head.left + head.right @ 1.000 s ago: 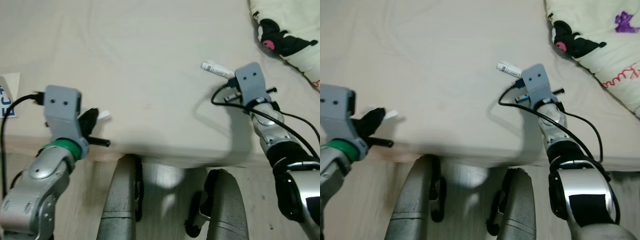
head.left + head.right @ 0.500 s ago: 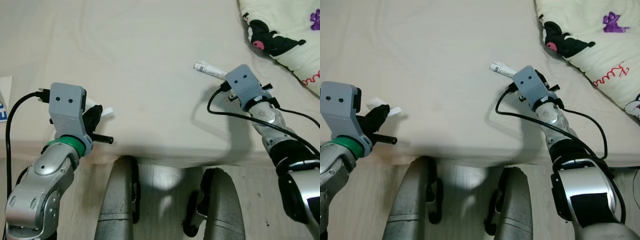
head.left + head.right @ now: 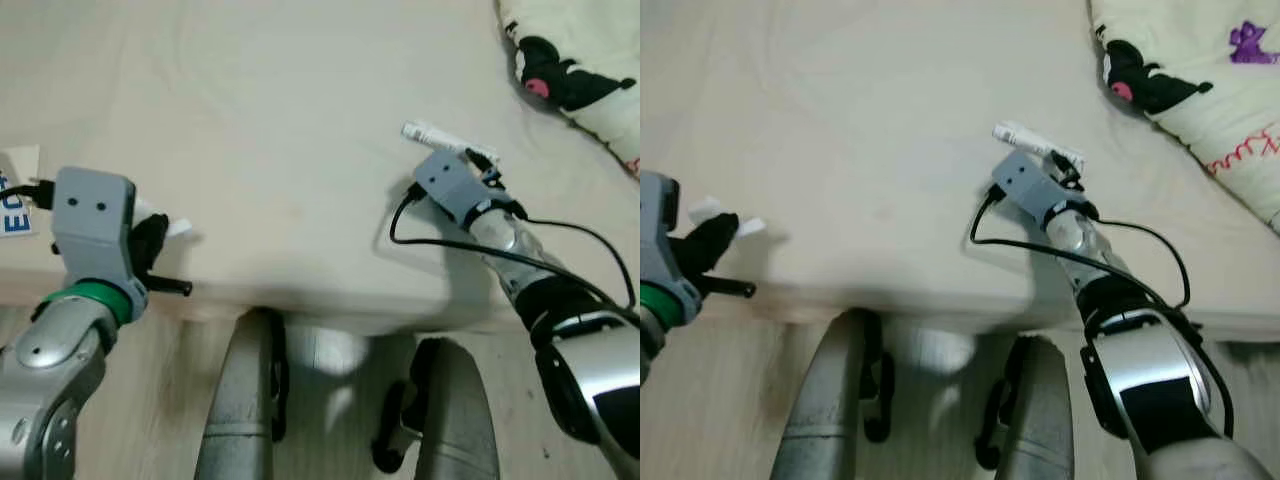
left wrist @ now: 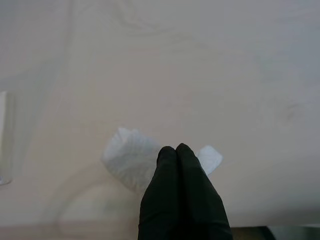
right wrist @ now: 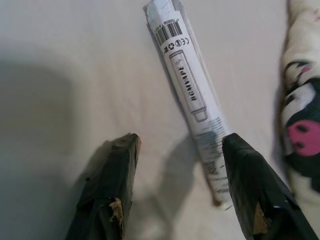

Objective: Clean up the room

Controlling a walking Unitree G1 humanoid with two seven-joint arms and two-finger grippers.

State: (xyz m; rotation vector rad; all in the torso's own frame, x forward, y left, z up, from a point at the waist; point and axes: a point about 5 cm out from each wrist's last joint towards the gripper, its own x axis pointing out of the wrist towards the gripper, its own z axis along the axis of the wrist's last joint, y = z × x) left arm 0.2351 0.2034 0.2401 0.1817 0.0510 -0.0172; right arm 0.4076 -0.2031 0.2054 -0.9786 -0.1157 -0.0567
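A white packaged tube (image 5: pixel 186 85) with a barcode and printed text lies on the beige bed sheet (image 3: pixel 300 120). My right gripper (image 3: pixel 484 167) is open just above the sheet, with one end of the tube between its fingers (image 5: pixel 250 185), close to one of them and not clamped. Near the bed's front left edge, my left gripper (image 3: pixel 155 238) is shut on a crumpled white tissue (image 4: pixel 125 159), which sticks out on both sides of the black fingertips (image 4: pixel 176 155).
A pale yellow blanket with a black cartoon figure (image 3: pixel 565 80) lies at the far right of the bed. A white sheet with blue print (image 3: pixel 14 195) sits at the left edge. My own legs (image 3: pixel 240 420) stand against the bed's front edge, on wooden floor.
My right gripper has reached forward and turned, so its fingers now straddle the tube's end. My left gripper stays shut on the tissue and sits a little further left.
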